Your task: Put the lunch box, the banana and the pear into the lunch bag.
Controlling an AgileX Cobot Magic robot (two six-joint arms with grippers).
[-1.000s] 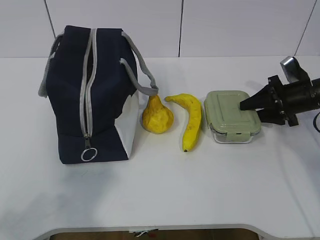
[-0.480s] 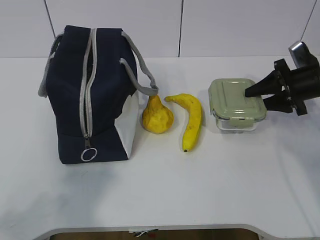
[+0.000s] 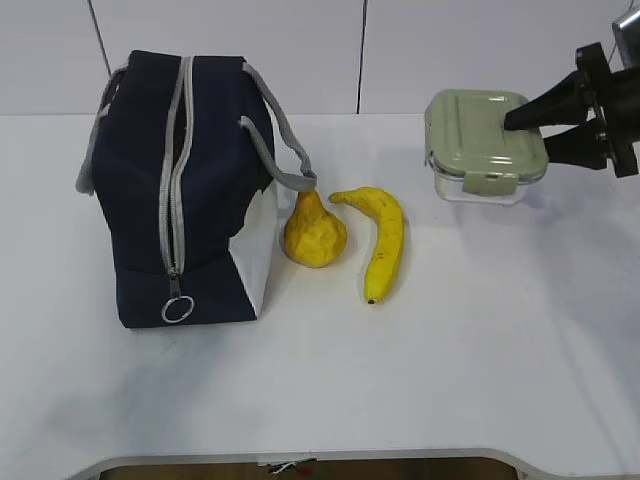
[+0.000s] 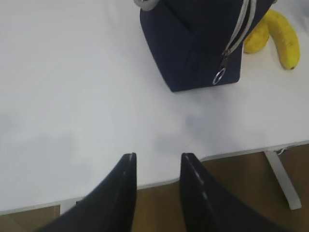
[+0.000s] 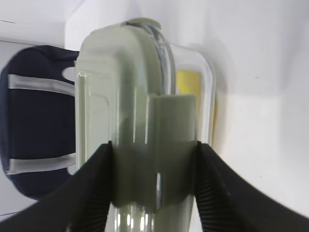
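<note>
The lunch box [image 3: 485, 140], clear glass under a sage-green lid, hangs above the table at the far right, with my right gripper [image 3: 525, 138] shut on its right end. In the right wrist view the lunch box [image 5: 140, 96] fills the space between the fingers of that gripper [image 5: 153, 145]. The navy lunch bag [image 3: 180, 190] stands at the left, showing a narrow gap along its grey zipper, with the ring pull [image 3: 177, 308] low on its front. The pear [image 3: 315, 232] and banana [image 3: 385, 240] lie right of it. My left gripper [image 4: 157, 157] is open and empty over the table's front edge, near the lunch bag [image 4: 198, 43].
The white table [image 3: 450, 380] has bare surface in front of the fruit and under the lifted box. A white panelled wall [image 3: 450, 50] closes the back. The table's front edge [image 4: 231, 152] runs just below the left fingertips, with the floor beyond it.
The right gripper has lifted the lunch box off the table, up and slightly to the right. The bag, pear and banana have not moved.
</note>
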